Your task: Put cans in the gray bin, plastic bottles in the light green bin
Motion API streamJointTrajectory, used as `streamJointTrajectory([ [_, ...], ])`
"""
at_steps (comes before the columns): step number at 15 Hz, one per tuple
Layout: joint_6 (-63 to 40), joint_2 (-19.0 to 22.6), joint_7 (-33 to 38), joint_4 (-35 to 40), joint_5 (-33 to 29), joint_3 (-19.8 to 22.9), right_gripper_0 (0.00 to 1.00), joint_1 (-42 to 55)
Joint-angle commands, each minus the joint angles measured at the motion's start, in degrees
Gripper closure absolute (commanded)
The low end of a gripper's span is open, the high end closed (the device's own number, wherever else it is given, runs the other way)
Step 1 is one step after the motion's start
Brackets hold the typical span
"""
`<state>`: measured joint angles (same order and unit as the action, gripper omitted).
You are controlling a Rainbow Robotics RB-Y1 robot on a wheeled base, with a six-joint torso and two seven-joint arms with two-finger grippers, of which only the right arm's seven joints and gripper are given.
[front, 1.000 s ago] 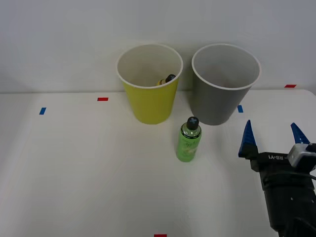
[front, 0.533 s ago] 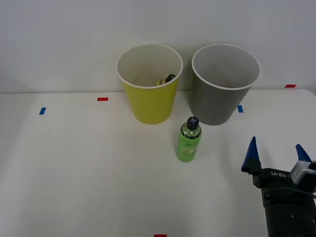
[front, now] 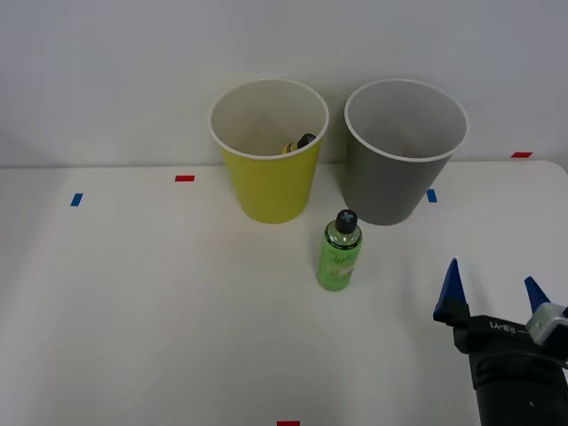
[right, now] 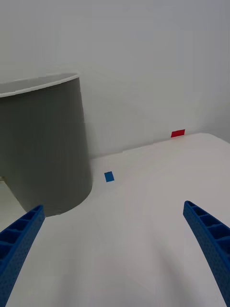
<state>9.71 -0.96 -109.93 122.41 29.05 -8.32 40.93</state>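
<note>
While the right gripper (front: 493,295) gapes empty, the translucent green bottle (front: 339,252) stands upright, black-capped.

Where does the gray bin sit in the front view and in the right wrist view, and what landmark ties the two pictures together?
Front view: the gray bin stands at the back of the table, right of the light green bin.
Right wrist view: the gray bin rises beyond one blue finger.
Shared landmark: the blue tape mark beside the bin's base.
</note>
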Motion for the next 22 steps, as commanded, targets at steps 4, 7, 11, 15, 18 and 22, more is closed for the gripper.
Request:
streamJointTrajectory([
  [4, 0.8, 0.0, 17.7, 0.0, -10.4, -2.2, 0.0, 3.8],
  [7, 4.1, 0.0, 24.4, -1.3, -12.0, -4.3, 0.0, 4.6],
  [11, 19.6, 0.2, 37.9, -12.9, -23.0, -3.3, 0.0, 2.3],
  [15, 22.2, 0.0, 61.2, -13.2, -44.3, 0.2, 0.0, 5.4],
  [18, 22.5, 0.0, 69.1, -13.2, -51.5, 1.2, 0.0, 6.0],
  [22, 24.2, 0.0, 77.0, -13.2, -65.7, 2.4, 0.0, 6.1],
])
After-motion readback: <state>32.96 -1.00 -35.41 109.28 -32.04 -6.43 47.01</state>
